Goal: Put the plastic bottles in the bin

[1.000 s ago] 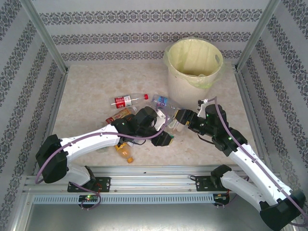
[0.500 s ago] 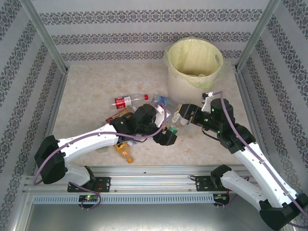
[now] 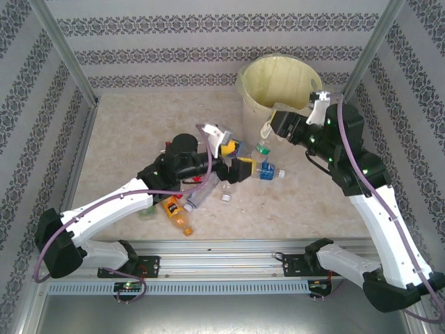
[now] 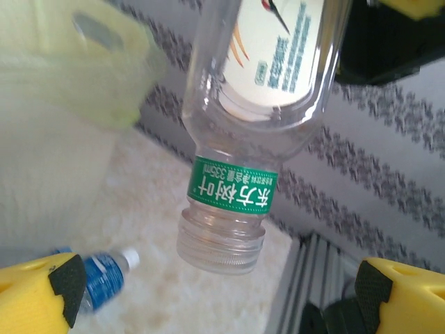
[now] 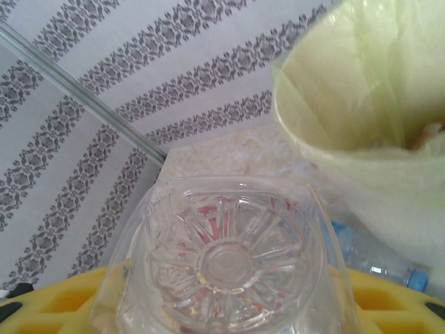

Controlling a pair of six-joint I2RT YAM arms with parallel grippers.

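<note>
A clear plastic bottle (image 4: pixel 261 90) with a green neck band hangs cap down, and my right gripper (image 3: pixel 270 127) is shut on its body. Its ribbed base (image 5: pixel 229 261) fills the gap between the yellow pads (image 5: pixel 389 299). The bottle (image 3: pixel 262 145) hangs in front of the bin (image 3: pixel 252 111), a cream bucket lined with a pale yellow-green bag (image 5: pixel 361 90). My left gripper (image 3: pixel 234 158) stands open just left of the bottle, and its yellow fingertips (image 4: pixel 66 289) touch nothing. A blue-labelled bottle (image 3: pixel 268 172) lies on the table below.
A clear bottle (image 3: pixel 203 193) and an orange bottle (image 3: pixel 178 216) lie by the left arm. The blue-labelled bottle (image 4: pixel 104 280) lies under the left gripper. Patterned walls and metal posts (image 3: pixel 372 42) ring the marble table (image 3: pixel 125 139). A rail runs along the near edge (image 3: pixel 229 247).
My left gripper opened, let go of the clear bottle and swung up and back. The right arm lifted that bottle up toward the bin. The blue-labelled bottle now lies uncovered.
</note>
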